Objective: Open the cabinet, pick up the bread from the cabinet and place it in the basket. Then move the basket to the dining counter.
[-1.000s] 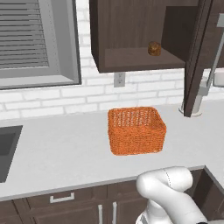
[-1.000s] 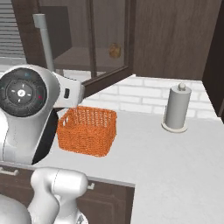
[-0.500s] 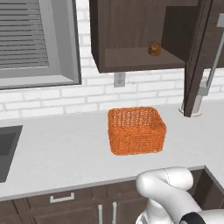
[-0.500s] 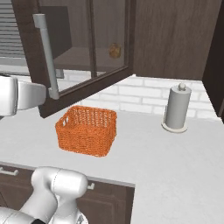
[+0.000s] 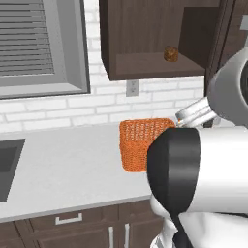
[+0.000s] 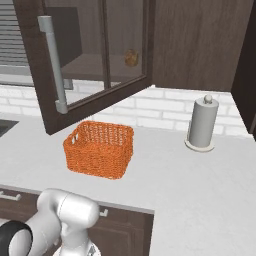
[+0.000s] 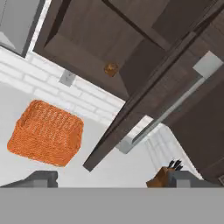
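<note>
The dark wooden cabinet [image 5: 145, 43] stands open, its glass door [image 6: 100, 55] swung out with the long silver handle [image 6: 52, 65] at its free edge. The bread [image 5: 170, 53], a small brown roll, sits on the cabinet shelf; it also shows through the glass as bread [image 6: 131, 57] and in the hand view as bread [image 7: 111, 68]. The orange wicker basket [image 6: 99, 148] rests on the pale worktop below, partly hidden by my arm in the left base view. My gripper [image 7: 114, 180] is open and holds nothing, back from the door's edge. The dining counter is out of view.
A grey paper towel holder [image 6: 202, 122] stands on the worktop to the right of the basket. A knife block [image 7: 165, 174] is near the right fingertip. A sink [image 5: 7, 164] lies at far left under a window [image 5: 38, 43]. The open door [image 7: 144, 109] juts over the worktop.
My arm has swung away from beside the door handle and now looms large at the right of the left base view. Basket, bread and door have stayed put.
</note>
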{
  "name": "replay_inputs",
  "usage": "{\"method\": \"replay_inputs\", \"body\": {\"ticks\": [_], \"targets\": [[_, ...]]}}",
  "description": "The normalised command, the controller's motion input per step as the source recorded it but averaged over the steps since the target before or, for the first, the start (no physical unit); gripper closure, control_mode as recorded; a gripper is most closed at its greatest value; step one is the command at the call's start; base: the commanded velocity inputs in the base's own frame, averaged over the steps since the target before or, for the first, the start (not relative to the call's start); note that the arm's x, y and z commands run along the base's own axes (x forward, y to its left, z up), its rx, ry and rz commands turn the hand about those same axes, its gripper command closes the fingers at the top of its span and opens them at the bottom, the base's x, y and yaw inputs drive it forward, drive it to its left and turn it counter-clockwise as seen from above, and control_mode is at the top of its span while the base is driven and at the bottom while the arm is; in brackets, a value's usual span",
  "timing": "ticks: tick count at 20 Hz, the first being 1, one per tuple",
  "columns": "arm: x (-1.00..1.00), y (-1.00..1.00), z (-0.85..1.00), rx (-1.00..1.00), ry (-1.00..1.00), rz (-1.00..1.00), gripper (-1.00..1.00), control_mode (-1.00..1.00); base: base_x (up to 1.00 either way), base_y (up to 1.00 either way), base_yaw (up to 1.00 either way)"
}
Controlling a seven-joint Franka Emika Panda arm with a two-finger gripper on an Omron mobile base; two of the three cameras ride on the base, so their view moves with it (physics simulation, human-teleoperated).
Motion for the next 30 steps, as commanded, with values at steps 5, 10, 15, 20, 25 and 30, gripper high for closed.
{"method": "replay_inputs", "body": {"ticks": [5, 10, 15, 20, 25, 30], "targets": [[0.74, 0.72, -0.16, -0.69, 0.60, -0.14, -1.00, -1.00, 0.00, 0.00, 0.00], [1.00, 0.09, -0.44, -0.47, 0.76, -0.07, -1.00, -1.00, 0.00, 0.00, 0.00], [0.41, -0.52, -0.41, -0.34, 0.37, -0.12, -1.00, -1.00, 0.00, 0.00, 0.00], [0.34, -0.92, -0.33, -0.21, 0.23, -0.08, -1.00, -1.00, 0.00, 0.00, 0.00], [0.02, -1.00, -0.03, -0.10, 0.17, -0.09, -1.00, -1.00, 0.00, 0.00, 0.00], [-0.02, -1.00, 0.34, -0.02, 0.29, -0.13, -1.00, -1.00, 0.00, 0.00, 0.00]]}}
